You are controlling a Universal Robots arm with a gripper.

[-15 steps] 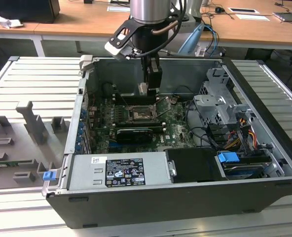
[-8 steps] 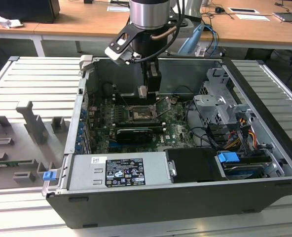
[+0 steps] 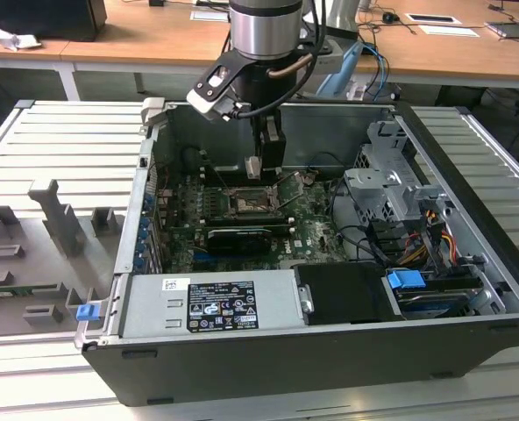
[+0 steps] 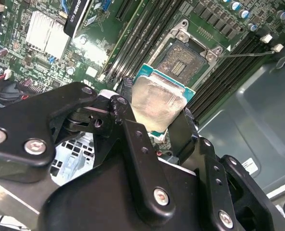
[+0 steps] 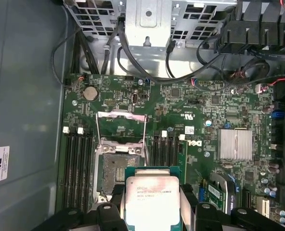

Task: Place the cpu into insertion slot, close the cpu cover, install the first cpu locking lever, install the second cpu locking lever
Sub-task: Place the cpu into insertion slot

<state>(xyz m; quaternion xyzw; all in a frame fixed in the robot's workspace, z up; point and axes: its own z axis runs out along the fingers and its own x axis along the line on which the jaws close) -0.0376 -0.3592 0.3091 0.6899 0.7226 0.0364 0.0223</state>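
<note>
- Silver-beige metal top with faint print, green rim: the chip (image 5: 152, 204) sits clamped between the gripper's (image 4: 157, 111) black jaws.
- It hangs above the board (image 5: 207, 147), near the dark open socket (image 5: 116, 168).
- Socket's metal cover (image 5: 122, 119) stands raised.

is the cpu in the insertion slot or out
Out. The claw holds the cpu clear of the insertion slot, whose dark centre lies bare.
</note>
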